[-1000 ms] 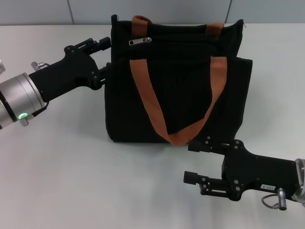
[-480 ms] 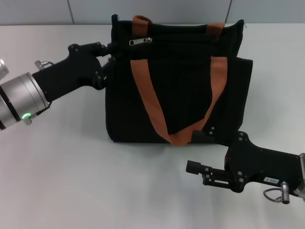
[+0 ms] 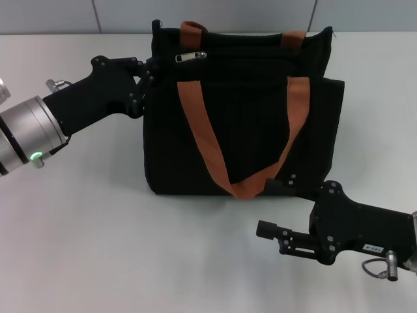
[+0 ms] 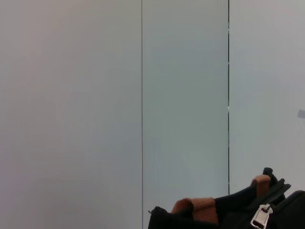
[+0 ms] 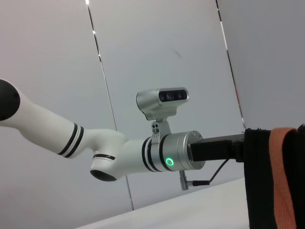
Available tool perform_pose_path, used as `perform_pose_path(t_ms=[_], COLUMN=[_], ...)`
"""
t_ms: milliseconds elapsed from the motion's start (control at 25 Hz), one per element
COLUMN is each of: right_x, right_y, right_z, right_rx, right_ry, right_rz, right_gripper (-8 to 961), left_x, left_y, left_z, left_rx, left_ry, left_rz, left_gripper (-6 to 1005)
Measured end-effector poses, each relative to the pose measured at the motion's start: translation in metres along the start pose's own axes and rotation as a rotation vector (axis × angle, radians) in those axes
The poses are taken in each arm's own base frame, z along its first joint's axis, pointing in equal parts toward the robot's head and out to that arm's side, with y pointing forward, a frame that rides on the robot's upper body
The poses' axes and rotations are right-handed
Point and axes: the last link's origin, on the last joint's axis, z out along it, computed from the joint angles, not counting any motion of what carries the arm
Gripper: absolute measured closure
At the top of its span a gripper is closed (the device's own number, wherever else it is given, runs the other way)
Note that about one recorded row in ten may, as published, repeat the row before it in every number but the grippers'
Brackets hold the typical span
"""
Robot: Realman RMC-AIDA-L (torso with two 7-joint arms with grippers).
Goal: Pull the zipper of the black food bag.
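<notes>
The left gripper [image 3: 148, 73] pinches the upper left edge of the black food bag [image 3: 247, 140], its fingertips nearly closed against the dark fabric. The bag stands mid-table [image 3: 98, 228], with the zipper [image 3: 191, 57] near its top left corner, just beside that gripper. The right gripper [image 3: 273, 210] reaches in low at the bag's front right corner, its fingers spread wide, the upper one touching the bag's base by the orange strap [image 3: 215, 153].

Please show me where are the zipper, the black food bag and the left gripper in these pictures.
zipper [image 3: 191, 57], head view, on its silver pull tab.
black food bag [image 3: 251, 137], head view, on its front panel.
left gripper [image 3: 144, 81], head view, at its fingertips beside the bag's upper left corner.
</notes>
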Motion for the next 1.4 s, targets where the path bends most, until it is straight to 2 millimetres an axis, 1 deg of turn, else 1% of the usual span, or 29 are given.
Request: perform_pose_path(t_ms=[320,520,680,840,1080,1400], right_x=[-0.0022,-0.0022,-0.0023,-0.0042,-0.0078,-0.0095], right_y=[-0.0005,-0.0006,-0.0007,-0.0013,-0.0009,-0.0019], right_z=[-0.0029,-0.0029,-0.0028,-0.0012,0.0004,0.0009], right_rx=[0.016,0.016,0.015,0.007,-0.013,-0.01], right_ry=[-0.021,-0.02,-0.021,-0.025,-0.038,-0.046], right_rz=[-0.005,-0.007,-0.009,-0.014,-0.021,-0.024], right_gripper=[241,241,242,242,242,241], left_x=[0.0001,-0.0007,-0.0032,-0.0017,-0.0002,0.0002], left_y=[0.0,0.001,0.0075,0.0054,0.0023,-0.0008], left_z=[0.0002,0.0005,0.0024,0.0013,0.0025,0.0069], left_rx=[0.0,-0.004,-0.045,-0.039,-0.03,-0.017], left_ry=[0.002,-0.002,-0.024,-0.027,-0.033,-0.045], left_rz=[-0.002,-0.001,0.016,0.027,0.044,0.053], left_gripper=[973,934,902,871,649,495])
